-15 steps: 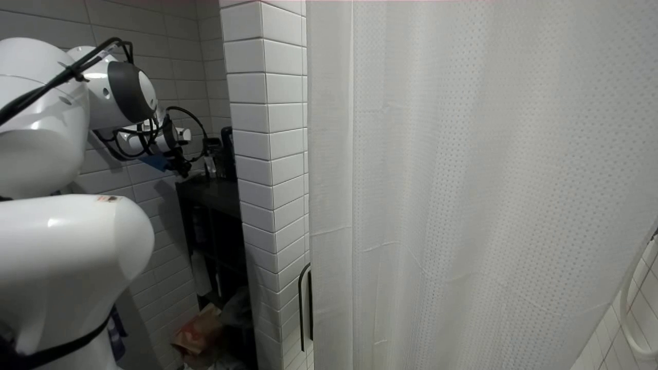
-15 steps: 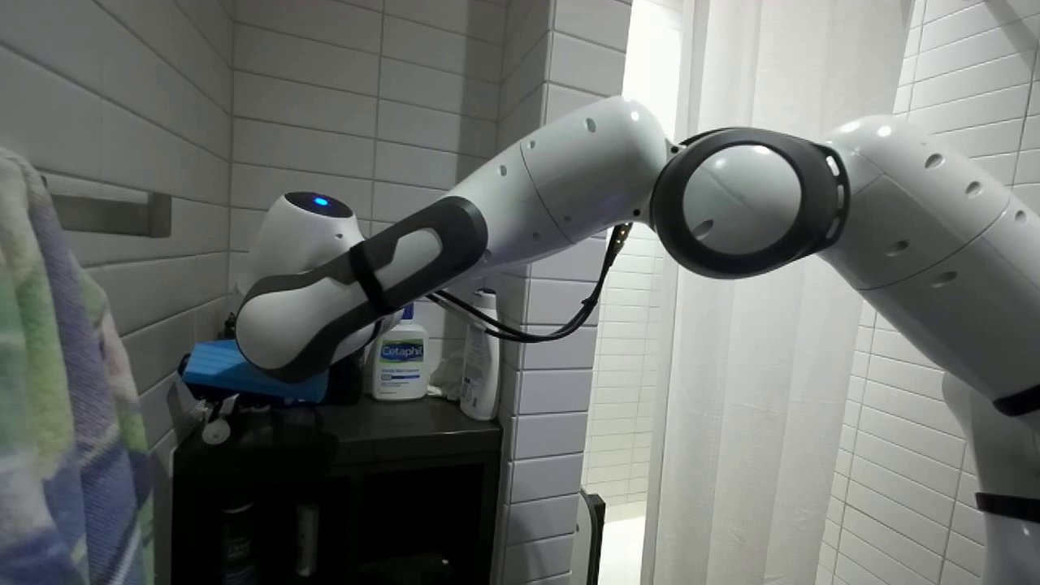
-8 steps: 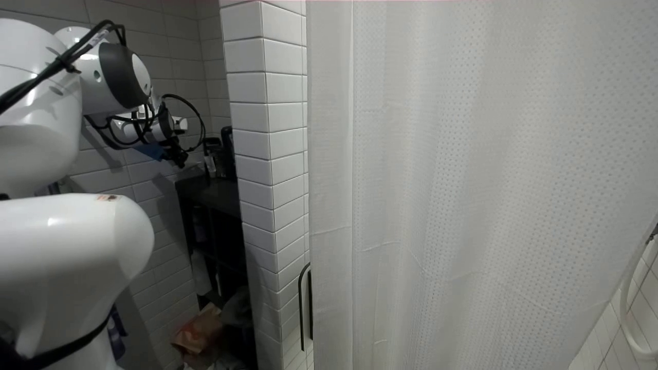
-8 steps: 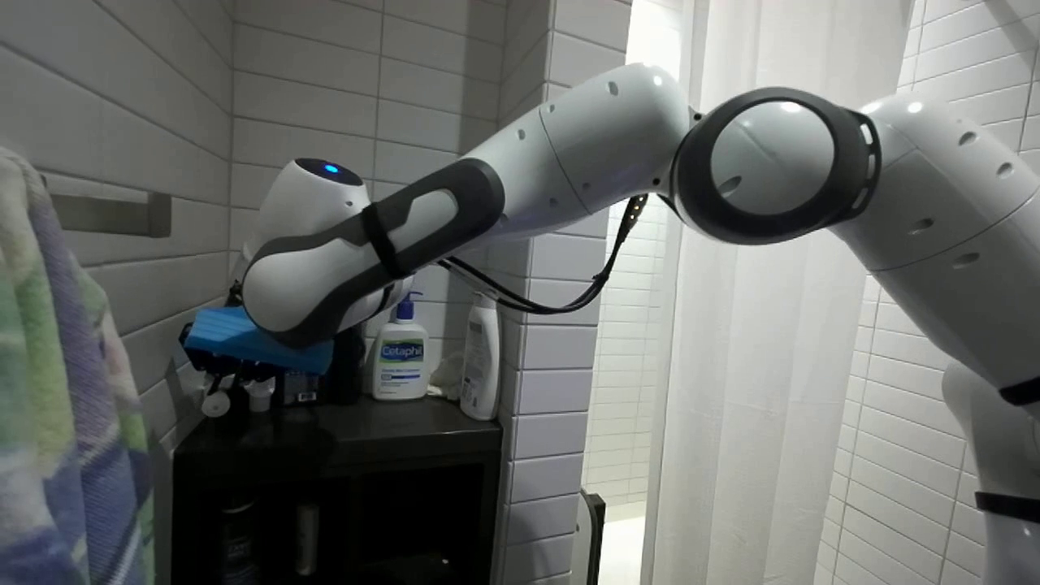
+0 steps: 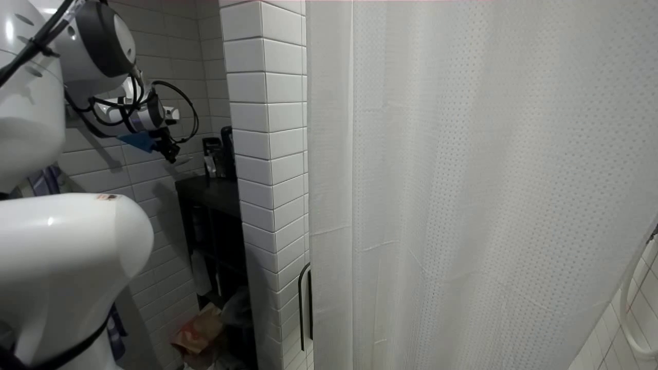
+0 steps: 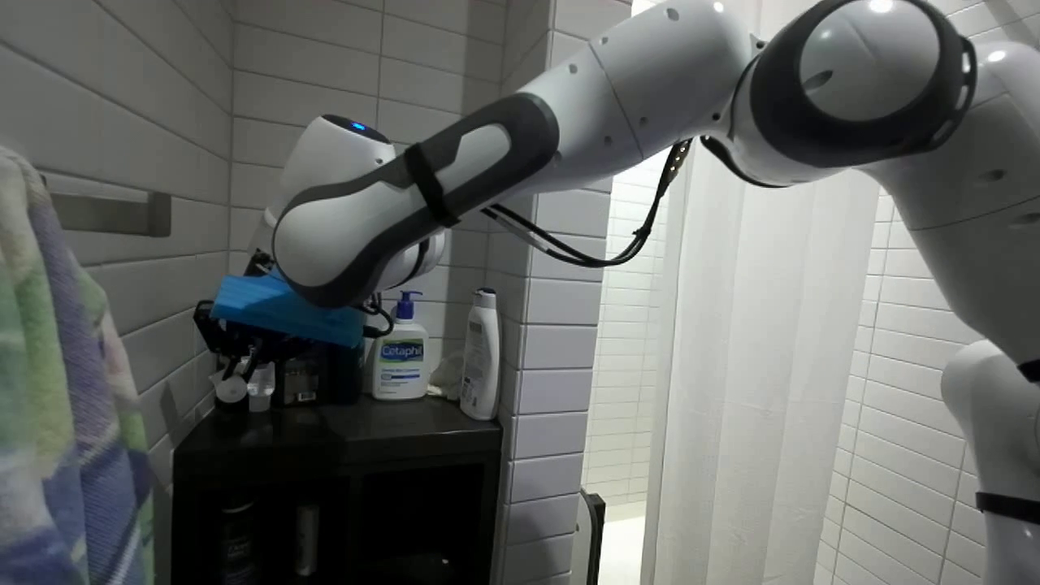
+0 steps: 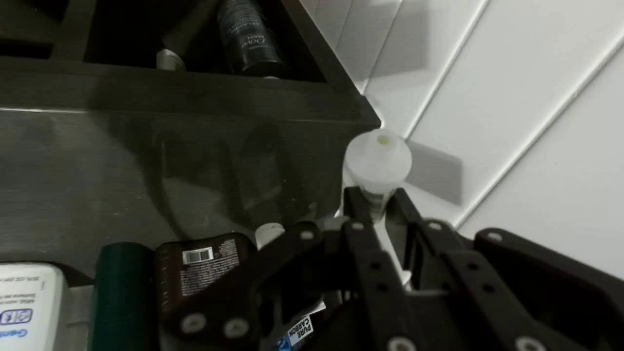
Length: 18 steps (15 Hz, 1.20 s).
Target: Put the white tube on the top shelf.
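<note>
The white tube shows its round pale cap [image 7: 378,158] end-on in the wrist view. It also shows small under the gripper in an exterior view [image 6: 232,389]. My gripper [image 7: 379,197] is shut on the tube, with one finger on each side just behind the cap. The rest of the tube is mostly hidden by the fingers. The top shelf [image 6: 382,426] is the uppermost board of the black unit; it also shows in the wrist view [image 7: 97,161]. The tube is held above this board's wall-side end, apart from it as seen in an exterior view [image 5: 205,190].
A Cetaphil pump bottle [image 6: 400,357], a white bottle [image 6: 481,357], a dark green bottle [image 7: 122,292] and a brown bottle [image 7: 200,268] stand on the top shelf. A tiled wall [image 7: 487,122] is close beside the gripper. A towel [image 6: 73,390] hangs nearby.
The arm and gripper have risen, with the white tube moving up along with them. In an exterior view the tube has also shifted slightly to the right.
</note>
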Motion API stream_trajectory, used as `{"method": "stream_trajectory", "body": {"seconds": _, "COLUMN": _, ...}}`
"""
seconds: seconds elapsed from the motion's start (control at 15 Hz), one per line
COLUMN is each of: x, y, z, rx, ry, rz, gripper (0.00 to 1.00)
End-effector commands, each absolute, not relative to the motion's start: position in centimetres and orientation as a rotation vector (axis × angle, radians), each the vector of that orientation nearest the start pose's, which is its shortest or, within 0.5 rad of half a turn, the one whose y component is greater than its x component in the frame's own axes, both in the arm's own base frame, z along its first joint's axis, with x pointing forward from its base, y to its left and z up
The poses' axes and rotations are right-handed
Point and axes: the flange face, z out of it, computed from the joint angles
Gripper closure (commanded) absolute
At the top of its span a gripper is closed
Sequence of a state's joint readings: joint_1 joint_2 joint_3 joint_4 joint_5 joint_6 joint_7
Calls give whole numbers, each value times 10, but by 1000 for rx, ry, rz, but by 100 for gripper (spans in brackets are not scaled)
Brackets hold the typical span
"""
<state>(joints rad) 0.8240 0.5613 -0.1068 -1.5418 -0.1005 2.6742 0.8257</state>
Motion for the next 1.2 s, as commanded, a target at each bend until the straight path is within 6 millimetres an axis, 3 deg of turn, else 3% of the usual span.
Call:
{"method": "stream_trajectory", "body": {"seconds": 0.0, "x": 515, "y": 477, "z": 416, "rx": -2779, "ry": -51, "rz": -675, "gripper": 96}}
{"method": "stream_trajectory", "body": {"seconds": 0.53, "x": 459, "y": 434, "z": 449, "rx": -2849, "ry": -68, "rz": -555, "gripper": 96}}
{"method": "stream_trajectory", "body": {"seconds": 0.87, "x": 437, "y": 400, "z": 465, "rx": -2888, "ry": -26, "rz": -485, "gripper": 96}}
{"method": "stream_trajectory", "body": {"seconds": 1.13, "x": 429, "y": 374, "z": 464, "rx": -2930, "ry": 32, "rz": -387, "gripper": 96}}
